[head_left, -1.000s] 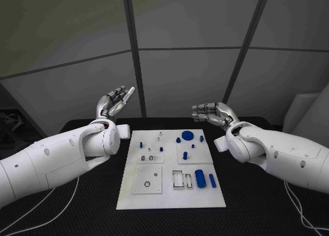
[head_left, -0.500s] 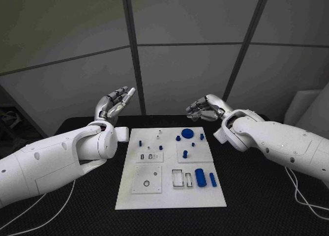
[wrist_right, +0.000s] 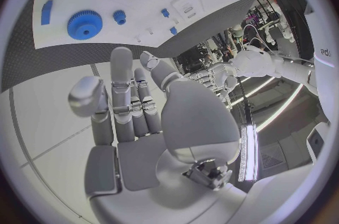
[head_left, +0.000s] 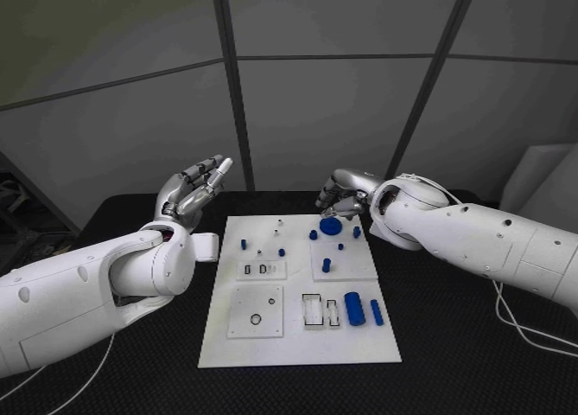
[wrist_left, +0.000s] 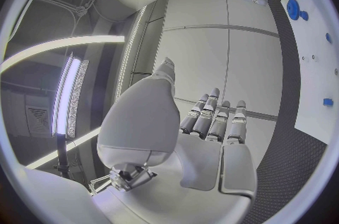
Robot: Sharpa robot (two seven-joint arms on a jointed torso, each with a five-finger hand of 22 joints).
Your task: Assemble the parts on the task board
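Black cloth-covered desk [head_left: 463,363] carrying everything, with the flat white rectangular task board [head_left: 301,346] lying at its middle as the landmark.

Two white arms reaching in from either side of the board. Left silver many-fingered hand [head_left: 193,188] hovering off the board's far left corner, raised above the desk, fingers straight and spread apart, holding nothing; seen from its own wrist as an upturned palm [wrist_left: 205,139] with fingers extended side by side. Right silver many-fingered hand [head_left: 342,194] hanging just beyond the board's far edge, above the large gear, fingers bent downward and loosely curled, gripping nothing visible; from its wrist [wrist_right: 141,122] fingers lying fairly straight with the thumb apart, yet more closed than open.

Lying on the board, biggest to smallest:
- round blue toothed gear [head_left: 330,226] near the far edge, also showing in the right wrist view [wrist_right: 85,24];
- thick blue cylinder [head_left: 353,308] lying lengthwise toward the near right part;
- slim blue rod [head_left: 376,312] just beside that cylinder, on the side nearer the board's right edge;
- short blue peg [head_left: 325,264] standing on a raised white square near the board's centre;
- small blue pinion [head_left: 313,234] just beside the large gear;
- small blue stub [head_left: 356,232] on the gear's other side;
- tiny blue pieces [head_left: 243,245] along the left part of the board's far half.
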